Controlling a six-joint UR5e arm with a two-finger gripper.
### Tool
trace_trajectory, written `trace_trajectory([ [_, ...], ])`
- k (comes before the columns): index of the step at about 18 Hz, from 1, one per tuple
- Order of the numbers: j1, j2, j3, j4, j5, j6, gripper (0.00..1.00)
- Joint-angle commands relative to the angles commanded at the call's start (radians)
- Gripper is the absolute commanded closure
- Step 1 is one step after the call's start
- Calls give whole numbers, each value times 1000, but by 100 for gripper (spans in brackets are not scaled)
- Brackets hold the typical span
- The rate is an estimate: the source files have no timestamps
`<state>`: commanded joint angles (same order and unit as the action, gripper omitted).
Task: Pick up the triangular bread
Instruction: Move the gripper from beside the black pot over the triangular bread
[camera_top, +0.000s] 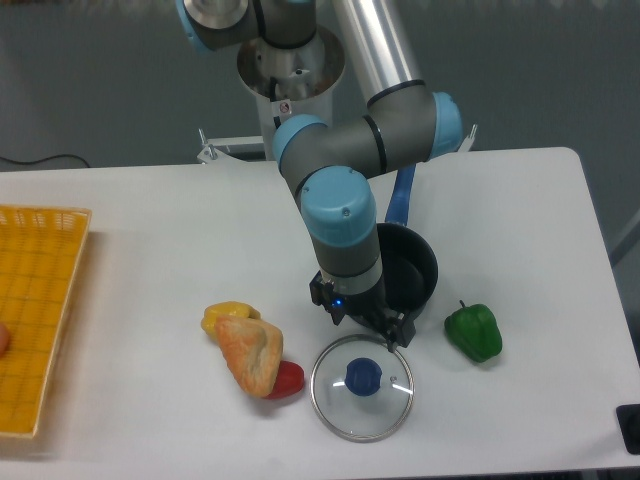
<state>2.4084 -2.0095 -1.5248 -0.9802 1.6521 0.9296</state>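
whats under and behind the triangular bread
The triangular bread lies against a yellow bell pepper behind it and a red bell pepper peeking out at its lower right. How much of either pepper it covers cannot be seen.

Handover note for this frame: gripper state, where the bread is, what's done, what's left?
Gripper: over the glass lid, in front of the black pot; holds nothing visible, jaw state unclear.
Bread: on the table to the gripper's left in the image, lying against the yellow pepper and red pepper.
Done: nothing, bread not grasped.
Left: move over the bread, grip, lift.
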Motion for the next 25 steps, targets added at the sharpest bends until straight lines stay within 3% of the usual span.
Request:
trace_trajectory([
  [8,-8,3,-11,0,5,-20,0],
  [11,-26,41,-34,0,-3,-232,0],
  [15,-89,77,-84,-12,1,-369,0],
  [21,-159,55,-92,-3,-3,-658,0],
  [25,-176,49,-81,-5,-11,-777,0],
])
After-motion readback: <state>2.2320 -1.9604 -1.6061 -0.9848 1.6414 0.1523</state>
